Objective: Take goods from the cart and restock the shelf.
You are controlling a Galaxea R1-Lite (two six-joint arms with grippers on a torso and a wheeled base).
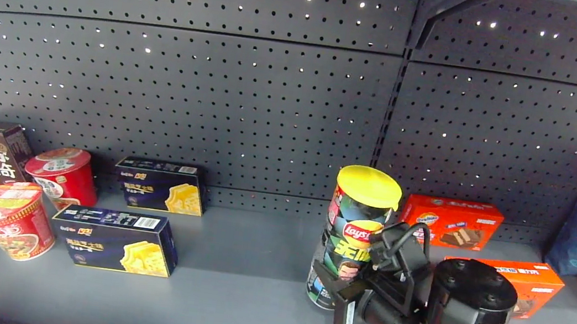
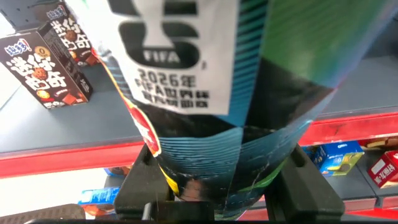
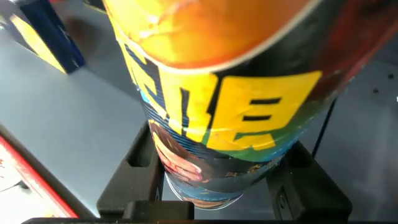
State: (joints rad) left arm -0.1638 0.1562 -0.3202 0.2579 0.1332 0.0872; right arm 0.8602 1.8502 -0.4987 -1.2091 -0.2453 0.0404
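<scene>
Gripped upright by right pincer [image 3: 217,183], over grey metal shelf [image 1: 237,295]: tall yellow-lidded chip can [image 1: 362,216]. Clamped in left pincer [image 2: 227,186]: blue-green can [image 2: 261,93].

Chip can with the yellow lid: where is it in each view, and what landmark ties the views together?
Head view: chip can right of centre, gripped low by the right hand.
Right wrist view: in the middle, close up.
Left wrist view: a second can, gripped in the left hand, not this one.
Shared landmark: the grey shelf board.
</scene>
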